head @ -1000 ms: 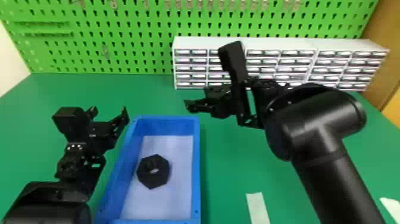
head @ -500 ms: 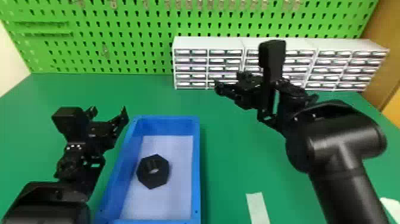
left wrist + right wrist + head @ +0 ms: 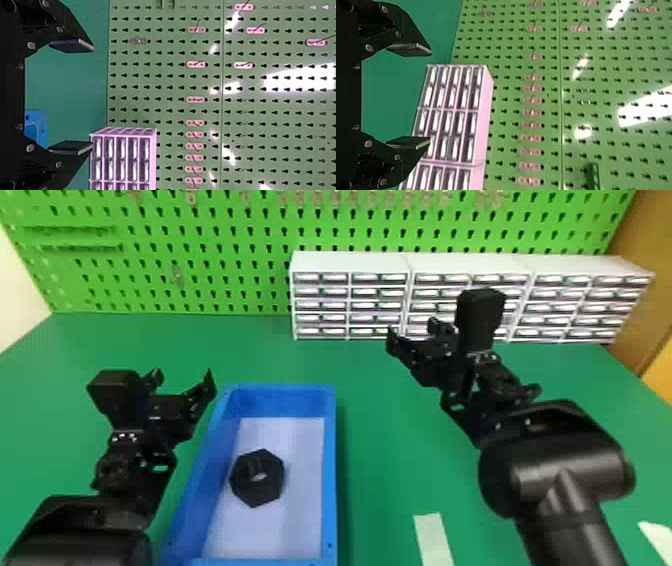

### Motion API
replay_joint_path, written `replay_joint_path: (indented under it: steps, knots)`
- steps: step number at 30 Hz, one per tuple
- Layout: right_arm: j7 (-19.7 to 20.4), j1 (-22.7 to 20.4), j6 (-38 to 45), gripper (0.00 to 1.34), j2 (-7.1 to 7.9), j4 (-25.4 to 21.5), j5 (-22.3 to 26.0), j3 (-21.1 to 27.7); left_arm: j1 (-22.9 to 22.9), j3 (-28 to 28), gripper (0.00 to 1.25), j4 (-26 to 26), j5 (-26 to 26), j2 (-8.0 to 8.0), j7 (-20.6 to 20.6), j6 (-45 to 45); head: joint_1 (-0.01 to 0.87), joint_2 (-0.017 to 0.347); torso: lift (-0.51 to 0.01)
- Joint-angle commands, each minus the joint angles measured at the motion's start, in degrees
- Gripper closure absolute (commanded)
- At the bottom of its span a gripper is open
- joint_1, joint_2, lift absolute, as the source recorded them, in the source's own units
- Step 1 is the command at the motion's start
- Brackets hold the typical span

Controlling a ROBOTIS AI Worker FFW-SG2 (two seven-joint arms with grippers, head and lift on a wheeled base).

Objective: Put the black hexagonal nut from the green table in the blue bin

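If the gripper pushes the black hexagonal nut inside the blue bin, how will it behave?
The black hexagonal nut will probably slide rather than roll, since it lies flat with straight sides. It looks stiff, so the shape should hold under a squeeze. The pale floor of the blue bin looks smooth, so it may slip easily until a wall stops it.

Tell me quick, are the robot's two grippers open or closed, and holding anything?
Left gripper: open, jaws apart, holding nothing.
Right gripper: open, jaws apart, holding nothing.
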State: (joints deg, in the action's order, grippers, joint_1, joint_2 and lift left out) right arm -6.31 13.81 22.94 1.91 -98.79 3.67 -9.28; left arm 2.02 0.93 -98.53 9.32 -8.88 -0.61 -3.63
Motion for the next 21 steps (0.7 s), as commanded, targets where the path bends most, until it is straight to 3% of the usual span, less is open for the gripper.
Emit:
replay_joint_path:
  steps: [1, 9, 21]
  knots:
    - [1.48, -1.68, -6.24, 0.47, -0.51, 3.25, 0.98, 0.84, 0.09, 0.04, 0.39, -0.09, 0.08, 0.0, 0.0, 0.03, 0.686, 0.052, -0.097]
    - [4.47, -2.82, -16.79, 0.48, -0.77, 9.05, 2.39, 0.66, 0.09, 0.04, 0.39, -0.09, 0.17, 0.0, 0.0, 0.11, 0.686, 0.052, -0.097]
    - [7.28, -3.79, -23.55, 0.48, -1.3, 14.59, 2.39, 0.93, 0.09, 0.13, 0.39, -0.09, 0.26, 0.0, 0.0, 0.2, 0.686, 0.052, -0.097]
